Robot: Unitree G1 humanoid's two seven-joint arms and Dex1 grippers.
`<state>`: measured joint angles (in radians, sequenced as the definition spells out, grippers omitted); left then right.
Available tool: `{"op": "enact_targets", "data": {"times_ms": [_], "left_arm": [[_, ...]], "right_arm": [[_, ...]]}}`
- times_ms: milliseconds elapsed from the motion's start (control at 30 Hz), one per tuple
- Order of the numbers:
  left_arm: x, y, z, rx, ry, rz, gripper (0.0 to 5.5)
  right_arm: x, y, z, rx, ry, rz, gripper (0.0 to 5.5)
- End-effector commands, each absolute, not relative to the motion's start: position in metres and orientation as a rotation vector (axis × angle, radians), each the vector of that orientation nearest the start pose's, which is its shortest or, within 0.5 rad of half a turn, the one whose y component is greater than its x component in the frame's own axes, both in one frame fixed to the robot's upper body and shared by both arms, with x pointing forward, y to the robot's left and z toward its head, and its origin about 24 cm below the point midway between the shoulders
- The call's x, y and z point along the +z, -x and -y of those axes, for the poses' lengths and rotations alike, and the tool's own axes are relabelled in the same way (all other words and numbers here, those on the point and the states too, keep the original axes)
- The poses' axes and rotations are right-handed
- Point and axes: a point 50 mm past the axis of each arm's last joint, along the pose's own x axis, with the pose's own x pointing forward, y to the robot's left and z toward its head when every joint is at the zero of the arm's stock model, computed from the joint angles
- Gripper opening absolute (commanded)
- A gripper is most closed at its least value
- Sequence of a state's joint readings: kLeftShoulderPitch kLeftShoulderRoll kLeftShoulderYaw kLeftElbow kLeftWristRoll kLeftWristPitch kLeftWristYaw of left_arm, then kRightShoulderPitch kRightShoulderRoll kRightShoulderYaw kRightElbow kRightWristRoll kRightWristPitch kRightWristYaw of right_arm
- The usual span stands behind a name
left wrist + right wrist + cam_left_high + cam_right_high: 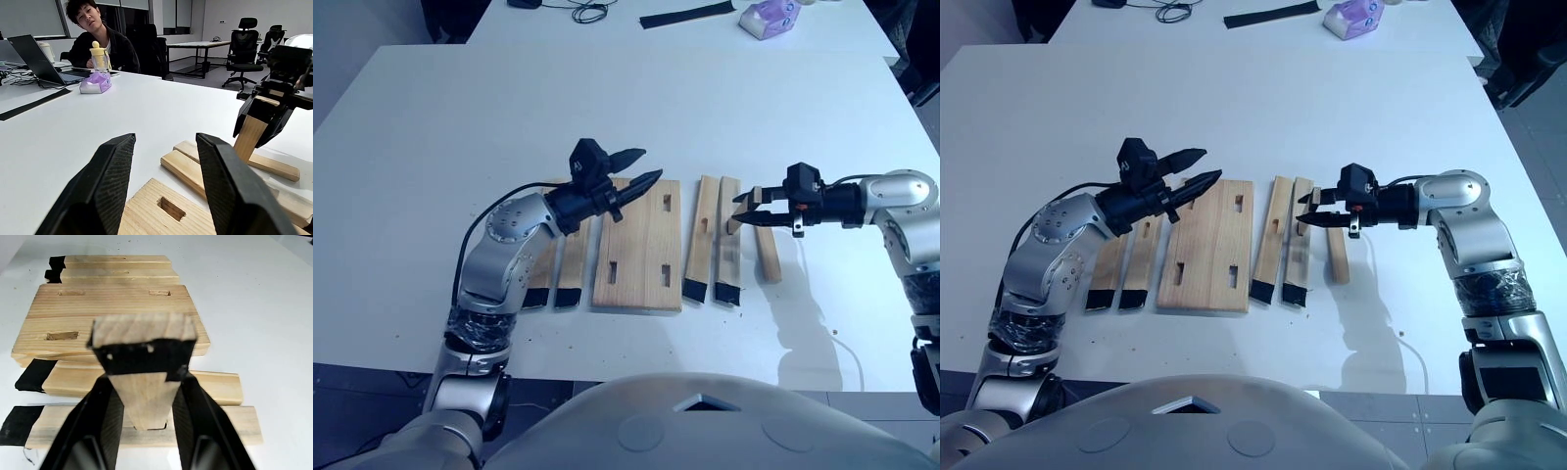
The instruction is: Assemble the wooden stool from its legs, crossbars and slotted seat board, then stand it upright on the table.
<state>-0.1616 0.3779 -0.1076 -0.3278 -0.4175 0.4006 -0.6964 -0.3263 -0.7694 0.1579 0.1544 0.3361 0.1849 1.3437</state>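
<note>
The slotted seat board [641,245] lies flat mid-table. Two legs [570,269] with black-taped ends lie to its left, and two more [700,240] to its right. My right gripper [741,209] is shut on a short crossbar [142,333], held upright with its lower end touching the outermost right leg [215,423] at its slot. How deep it sits cannot be told. Another crossbar [768,253] lies flat on the table further right. Open and holding nothing, my left gripper [638,168] hovers over the board's far left corner.
On the far table are a purple tissue pack [769,18], a black strip [687,15] and cables. The left wrist view shows a laptop [41,58] and a bottle [98,56] there. White table [431,147] spreads bare around the parts.
</note>
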Motion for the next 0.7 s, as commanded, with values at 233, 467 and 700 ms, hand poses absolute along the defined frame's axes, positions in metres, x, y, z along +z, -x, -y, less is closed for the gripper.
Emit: {"op": "enact_targets", "data": {"times_ms": [233,467,700], "left_arm": [[0.121,-0.249,-0.126,-0.976,-0.011,0.003,2.29],[0.122,-0.251,-0.127,-0.970,-0.017,0.005,2.29],[0.123,-0.252,-0.128,-0.973,-0.022,0.006,2.29]], "right_arm": [[0.045,-0.250,0.234,1.334,0.244,-0.660,1.30],[0.041,-0.242,0.233,1.352,0.238,-0.666,1.30],[0.038,-0.230,0.235,1.396,0.234,-0.696,1.30]]}}
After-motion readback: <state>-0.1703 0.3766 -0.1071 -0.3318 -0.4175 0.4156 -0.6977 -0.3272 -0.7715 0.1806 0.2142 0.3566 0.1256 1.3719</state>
